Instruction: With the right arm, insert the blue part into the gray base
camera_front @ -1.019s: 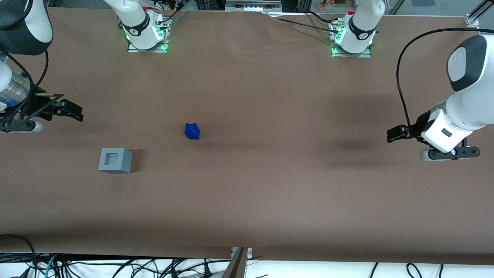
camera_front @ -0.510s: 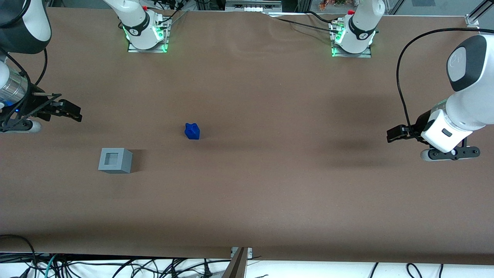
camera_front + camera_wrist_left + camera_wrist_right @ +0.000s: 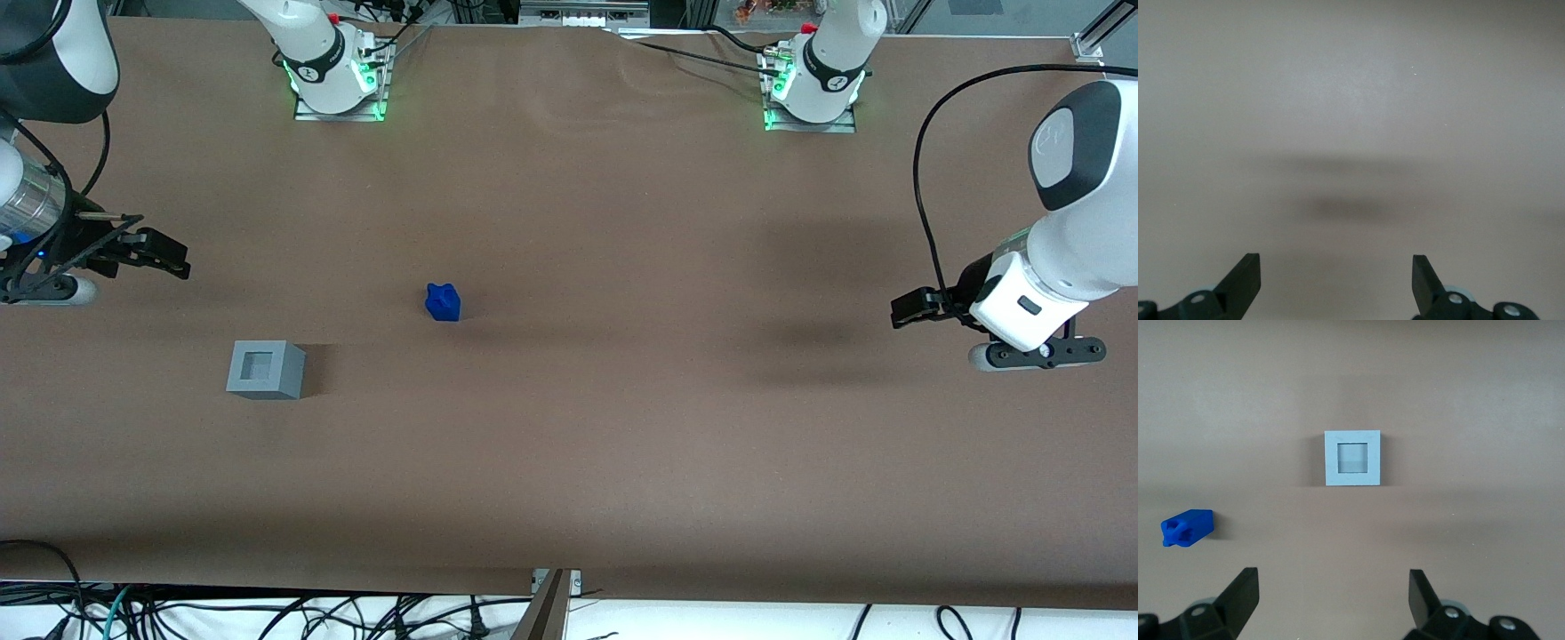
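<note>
Compared with one second earlier, the right arm's gripper [image 3: 169,258] has not shifted; the blue part and the gray base lie where they did.

Blue part [image 3: 443,302]: rests alone on the brown table [image 3: 622,427], touched by nothing. From the front its notched peak points upward and away from the camera. In the right wrist view the blue part [image 3: 1187,527] shows its long axis running crosswise to the gripper's line of sight, notched end turned away from the gray base.

Gray base [image 3: 265,369]: nearer to the front camera than the blue part and well apart from it, toward the working arm's end. It sits upright, and the square recess in the top of the gray base [image 3: 1352,458] faces up with nothing in it.

Gripper [image 3: 1333,597]: hovers above the table, farther from the front camera than the gray base and well apart from the blue part. Its fingers [image 3: 1245,590] are spread wide and hold nothing.

No legible writing or label appears on either piece.
</note>
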Robot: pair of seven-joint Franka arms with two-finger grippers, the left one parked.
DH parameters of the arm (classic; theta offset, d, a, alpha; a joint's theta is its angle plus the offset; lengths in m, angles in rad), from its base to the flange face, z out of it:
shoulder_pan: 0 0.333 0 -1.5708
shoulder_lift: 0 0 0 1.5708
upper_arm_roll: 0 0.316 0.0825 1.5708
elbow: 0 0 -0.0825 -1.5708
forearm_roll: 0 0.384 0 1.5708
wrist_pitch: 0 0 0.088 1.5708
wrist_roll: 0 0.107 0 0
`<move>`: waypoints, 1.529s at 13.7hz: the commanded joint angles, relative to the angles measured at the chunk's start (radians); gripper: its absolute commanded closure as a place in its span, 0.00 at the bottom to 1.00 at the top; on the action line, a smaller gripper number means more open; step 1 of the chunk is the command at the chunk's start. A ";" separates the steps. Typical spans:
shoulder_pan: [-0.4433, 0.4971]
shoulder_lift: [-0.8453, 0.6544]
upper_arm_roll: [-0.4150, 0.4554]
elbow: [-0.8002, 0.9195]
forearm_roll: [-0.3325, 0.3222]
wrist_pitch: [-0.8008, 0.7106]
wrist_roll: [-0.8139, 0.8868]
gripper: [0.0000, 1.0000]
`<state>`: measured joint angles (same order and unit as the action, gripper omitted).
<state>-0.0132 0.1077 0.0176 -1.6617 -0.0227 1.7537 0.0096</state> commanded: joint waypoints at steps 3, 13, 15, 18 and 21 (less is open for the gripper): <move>-0.004 -0.006 0.008 0.007 0.003 -0.022 0.000 0.01; 0.002 0.004 0.012 0.007 0.001 -0.089 0.006 0.01; 0.030 0.006 0.013 0.007 0.003 -0.088 0.003 0.01; 0.154 0.044 0.016 0.004 0.003 -0.060 0.090 0.01; 0.260 0.113 0.019 -0.006 0.004 0.018 0.240 0.01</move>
<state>0.1963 0.1743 0.0411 -1.6682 -0.0184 1.7295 0.1823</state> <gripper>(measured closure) 0.004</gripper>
